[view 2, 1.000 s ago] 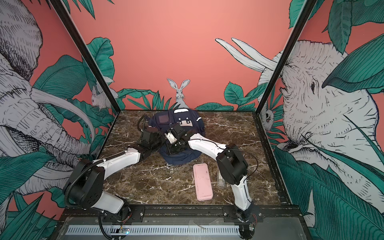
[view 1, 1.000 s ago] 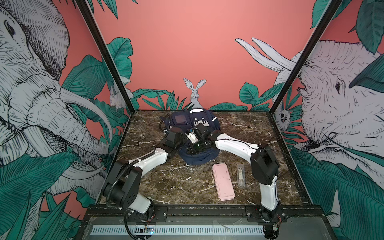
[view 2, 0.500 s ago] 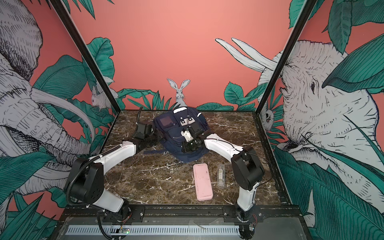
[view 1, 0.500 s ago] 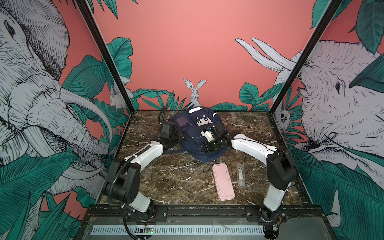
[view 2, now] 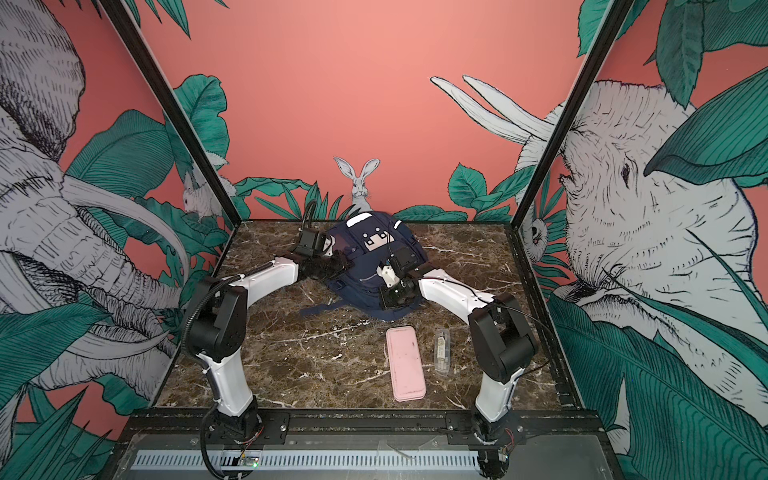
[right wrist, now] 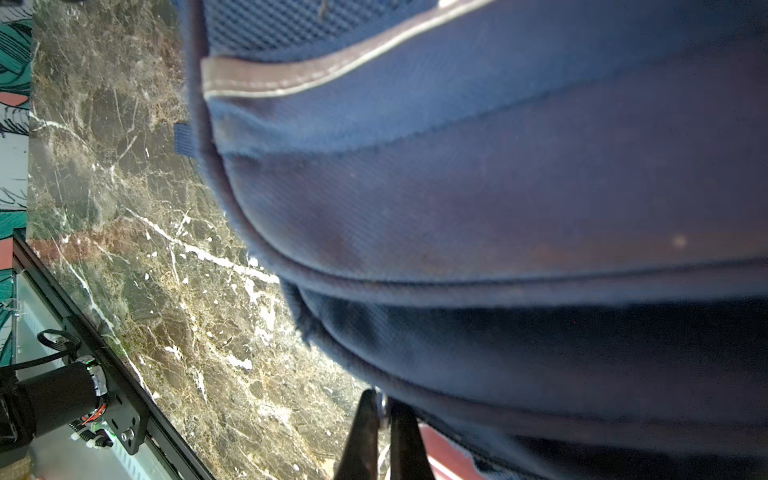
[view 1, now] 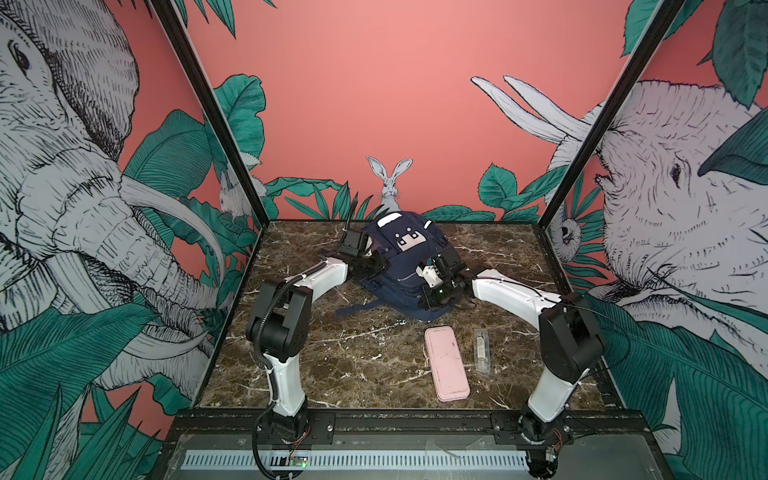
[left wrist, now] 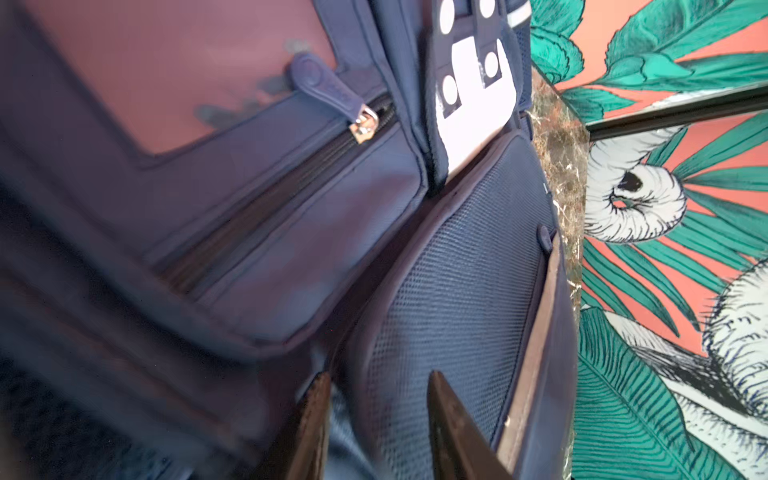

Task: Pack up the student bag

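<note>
While the student bag [view 1: 399, 266] sits on the marble table [view 1: 332, 365], humped up with its white patch [view 1: 409, 241] near the top, both arms reach to it from opposite sides. At the bag's left side the left gripper [left wrist: 378, 376] has its two fingers [left wrist: 453, 436] standing apart, with the bag's mesh side pocket [left wrist: 457, 270] and a fold of blue cloth between them; whether they squeeze that cloth or merely straddle it, I cannot tell. At the bag's right side, low on its front, the right gripper [right wrist: 382, 399] is clenched tight, its tips pinching a small grey bit at a seam of the bag. On the bag's near side, toward the arm bases and clear of it, lie a pink case [view 1: 446, 363] and, further to the bag's right, a small clear case [view 1: 482, 351], both flat on the table.
</note>
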Controlling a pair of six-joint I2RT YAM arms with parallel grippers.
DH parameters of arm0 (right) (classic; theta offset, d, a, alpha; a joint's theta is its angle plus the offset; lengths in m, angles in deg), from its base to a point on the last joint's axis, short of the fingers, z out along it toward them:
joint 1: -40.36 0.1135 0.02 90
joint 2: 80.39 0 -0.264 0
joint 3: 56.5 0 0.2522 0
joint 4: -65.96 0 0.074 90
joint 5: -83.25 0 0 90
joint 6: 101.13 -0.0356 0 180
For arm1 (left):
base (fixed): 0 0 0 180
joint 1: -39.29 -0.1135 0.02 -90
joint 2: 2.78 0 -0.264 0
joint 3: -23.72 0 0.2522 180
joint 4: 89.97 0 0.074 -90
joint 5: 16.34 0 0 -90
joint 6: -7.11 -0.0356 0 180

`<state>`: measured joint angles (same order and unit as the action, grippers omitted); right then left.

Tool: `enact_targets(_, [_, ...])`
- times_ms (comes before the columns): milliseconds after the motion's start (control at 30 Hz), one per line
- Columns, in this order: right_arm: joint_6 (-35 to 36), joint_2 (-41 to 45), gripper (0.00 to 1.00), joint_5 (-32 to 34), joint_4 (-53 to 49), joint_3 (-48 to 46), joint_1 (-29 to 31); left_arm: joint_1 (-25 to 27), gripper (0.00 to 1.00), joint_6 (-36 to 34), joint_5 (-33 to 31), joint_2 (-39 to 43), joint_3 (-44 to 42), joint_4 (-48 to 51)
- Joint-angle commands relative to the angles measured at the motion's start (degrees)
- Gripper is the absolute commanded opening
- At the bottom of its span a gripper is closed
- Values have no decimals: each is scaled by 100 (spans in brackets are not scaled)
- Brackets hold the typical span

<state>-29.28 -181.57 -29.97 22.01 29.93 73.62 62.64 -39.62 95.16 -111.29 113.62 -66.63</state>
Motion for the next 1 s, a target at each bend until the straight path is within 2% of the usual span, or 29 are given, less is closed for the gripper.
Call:
enact_targets(0, [44,22,0,-111,4,46,22,70,31,-39,184,-56,187,5])
enact_targets(200, [-149,-140,0,-385,218,103,82,152,8,238,127,14,35,-333])
enact_targets(333, [-363,-299,0,-683,514,149,200,200,1,440,95,29,-20,-509])
enact_targets(533, [-587,-674,0,-717,672,646,568,248,0,645,-31,76,-99,-678])
enact_targets(700, [-1256,-1153,0,-833,1304,1032,693,308,0,781,-96,110,-160,-848])
enact_targets(800, [-1461,-1425,0,-724,1391,1280,654,302,0,903,-192,229,-371,-999])
enact_targets(967, [-1619,-1300,0,-774,1676,977,276,235,0,1147,-859,904,-1227,-1310])
